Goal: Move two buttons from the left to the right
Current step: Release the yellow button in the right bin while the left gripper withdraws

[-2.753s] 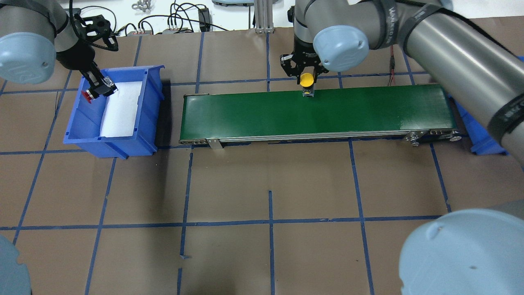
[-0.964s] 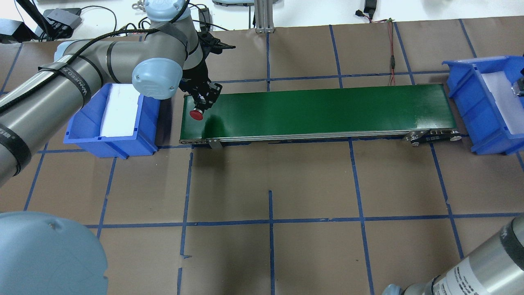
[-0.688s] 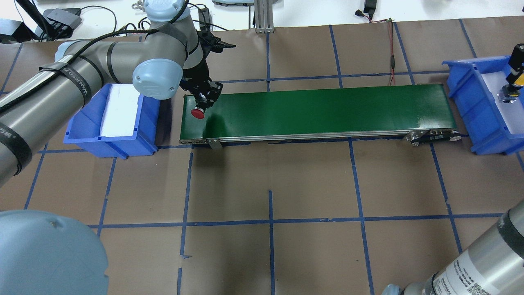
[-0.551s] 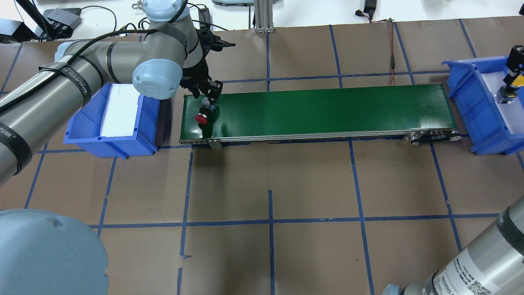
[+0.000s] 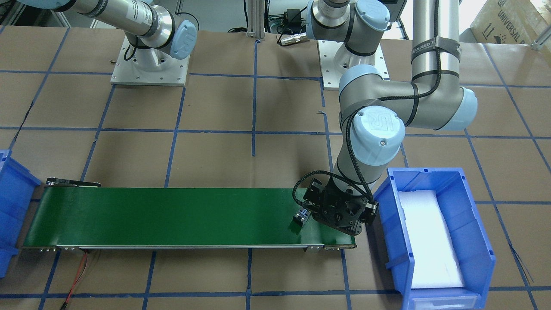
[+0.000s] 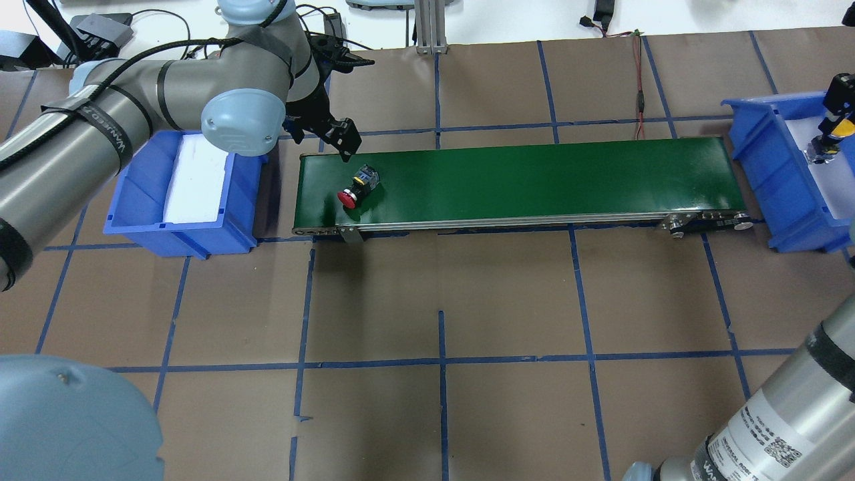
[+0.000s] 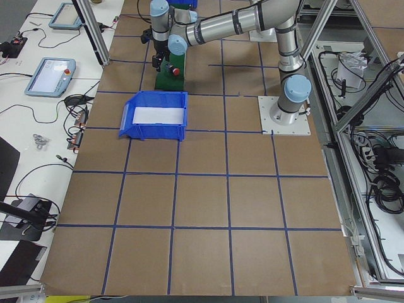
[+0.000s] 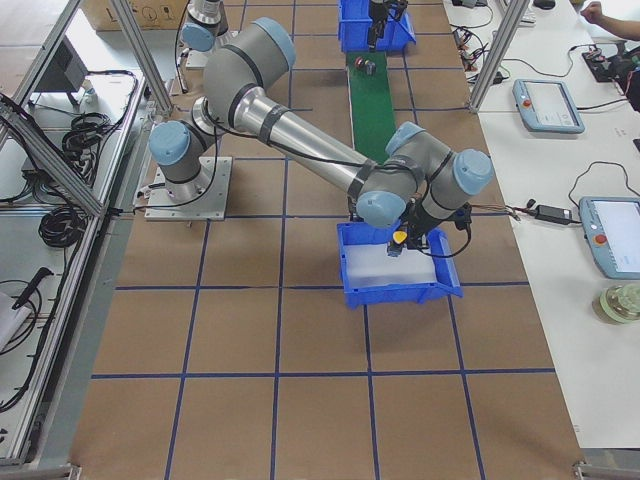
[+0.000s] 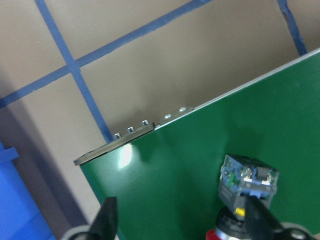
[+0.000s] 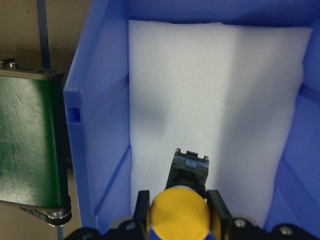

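The red-capped button (image 6: 354, 189) lies on its side on the left end of the green conveyor belt (image 6: 534, 174), free of any grip; it also shows as button (image 9: 245, 187) and button (image 5: 300, 217). My left gripper (image 6: 330, 140) hangs open just behind it, above the belt's left end, its fingers (image 9: 107, 220) spread on either side in the left wrist view. The yellow-capped button (image 10: 182, 212) is held in my right gripper (image 10: 180, 207), which is shut on it above the white foam of the right blue bin (image 6: 755, 153).
The left blue bin (image 6: 133, 194) with a white foam liner stands beside the belt's left end. Blue tape lines cross the brown table. Cables and an aluminium post (image 6: 427, 27) line the far edge. Tablets lie on a side bench (image 8: 545, 100).
My left gripper has opened and let the red button go onto the belt, then drawn up and back. The button now lies further right along the belt. The right gripper brought the yellow button over the right bin.
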You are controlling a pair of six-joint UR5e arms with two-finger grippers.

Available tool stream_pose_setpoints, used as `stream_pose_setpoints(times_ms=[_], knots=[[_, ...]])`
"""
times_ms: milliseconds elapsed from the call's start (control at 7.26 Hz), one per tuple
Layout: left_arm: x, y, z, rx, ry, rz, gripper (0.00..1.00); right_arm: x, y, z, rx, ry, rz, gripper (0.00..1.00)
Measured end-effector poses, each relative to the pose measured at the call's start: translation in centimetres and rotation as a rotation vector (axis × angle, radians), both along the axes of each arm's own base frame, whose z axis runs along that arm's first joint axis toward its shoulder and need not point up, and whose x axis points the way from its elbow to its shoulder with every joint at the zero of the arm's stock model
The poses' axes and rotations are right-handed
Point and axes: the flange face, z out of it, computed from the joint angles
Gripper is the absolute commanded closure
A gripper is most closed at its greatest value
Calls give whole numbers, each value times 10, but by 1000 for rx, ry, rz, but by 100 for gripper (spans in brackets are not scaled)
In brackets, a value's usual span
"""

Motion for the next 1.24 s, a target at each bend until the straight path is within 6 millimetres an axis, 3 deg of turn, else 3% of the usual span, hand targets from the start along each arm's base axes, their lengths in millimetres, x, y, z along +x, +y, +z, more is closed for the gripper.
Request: stream_pose_setpoints(times_ms=[275, 551, 688, 826, 964, 1239], knots=[[37, 1, 39, -21, -21, -14, 0, -4, -11, -12, -27, -16, 5, 93], [98, 21, 97, -15, -16, 19, 0, -4, -16, -18, -44, -18, 10, 92], [116, 36, 121, -9, -12, 22, 0, -4, -18, -22, -45, -18, 11, 83], [122, 57, 146, -15, -10, 25, 0, -3, -20, -25, -44, -19, 12, 12], [125, 80, 164, -12, -9, 30, 0, -3, -20, -27, -39, -22, 13, 0], [126, 102, 170, 21, -5, 40, 0, -2, -19, -28, -28, -30, 11, 1]])
